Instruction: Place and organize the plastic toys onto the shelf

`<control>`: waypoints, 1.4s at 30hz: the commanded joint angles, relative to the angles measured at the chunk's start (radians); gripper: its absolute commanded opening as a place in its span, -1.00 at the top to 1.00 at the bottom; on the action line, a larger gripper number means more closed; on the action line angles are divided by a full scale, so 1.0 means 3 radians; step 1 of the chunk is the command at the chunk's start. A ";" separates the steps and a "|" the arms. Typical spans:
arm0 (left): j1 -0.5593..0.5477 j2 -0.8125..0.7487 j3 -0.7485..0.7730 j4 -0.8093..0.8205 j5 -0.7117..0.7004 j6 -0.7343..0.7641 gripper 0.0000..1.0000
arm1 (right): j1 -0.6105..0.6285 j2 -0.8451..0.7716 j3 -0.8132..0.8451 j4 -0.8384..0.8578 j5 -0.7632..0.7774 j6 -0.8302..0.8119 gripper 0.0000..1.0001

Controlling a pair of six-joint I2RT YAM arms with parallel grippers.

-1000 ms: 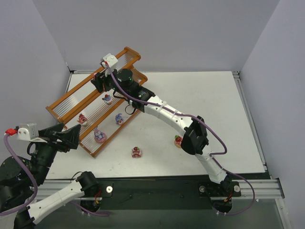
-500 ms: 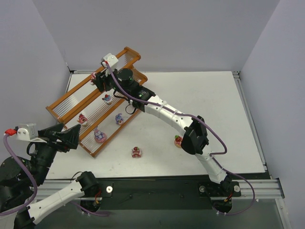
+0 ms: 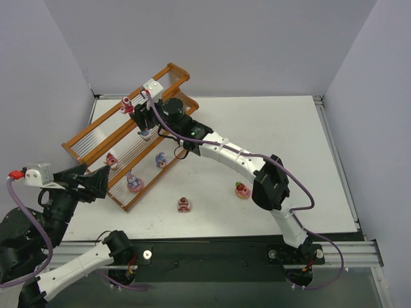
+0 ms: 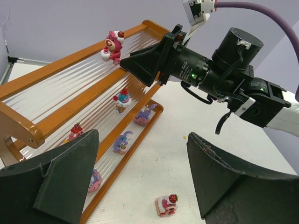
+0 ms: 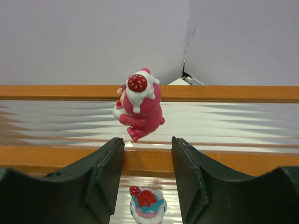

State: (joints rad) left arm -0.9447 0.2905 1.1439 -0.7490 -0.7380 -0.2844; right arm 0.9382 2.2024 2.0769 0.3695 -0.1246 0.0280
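The shelf (image 3: 69, 149) is a stepped orange-brown rack with clear ribbed tiers, lying diagonally at the back left. A pink bear toy (image 3: 126, 104) stands on its top tier. My right gripper (image 3: 139, 117) hovers just short of it, open and holding nothing; in the right wrist view the pink bear (image 5: 138, 105) stands beyond the fingertips and a cupcake toy (image 5: 147, 205) sits below between them. The lower tiers carry a cupcake (image 4: 122, 100), a red toy (image 4: 74, 132), a purple bunny (image 4: 122, 141) and a pink donut (image 4: 93, 179). My left gripper (image 3: 96, 183) hangs open at the shelf's near end.
Two toys lie loose on the white table: a strawberry cake slice (image 3: 183, 205) in front of the shelf and a red-topped one (image 3: 242, 190) beside the right arm's elbow. Grey walls close the table at the left, back and right.
My right gripper has moved only slightly, staying by the top tier, just short of the pink bear that stands there. The left arm has barely moved.
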 commanded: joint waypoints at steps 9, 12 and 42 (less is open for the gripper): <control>-0.0108 0.0876 0.0446 0.0456 -0.0557 0.0206 -0.71 | 0.0083 -0.0852 -0.0730 0.0241 0.0226 0.0085 0.28; -0.0169 0.1173 0.0696 0.0467 -0.0715 0.0314 -0.51 | 0.0109 -0.1122 -0.1068 0.0277 0.0328 0.0188 0.42; 0.4033 0.3009 0.1152 0.0793 0.3763 -0.0647 0.45 | 0.0396 -0.2361 -0.2367 -0.0178 0.0604 0.0653 0.58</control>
State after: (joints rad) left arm 0.1535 1.1679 1.5085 -0.6319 0.1402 -0.3676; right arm 1.0428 1.5311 1.3663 0.3069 0.0452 0.1959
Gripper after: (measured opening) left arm 0.313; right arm 0.228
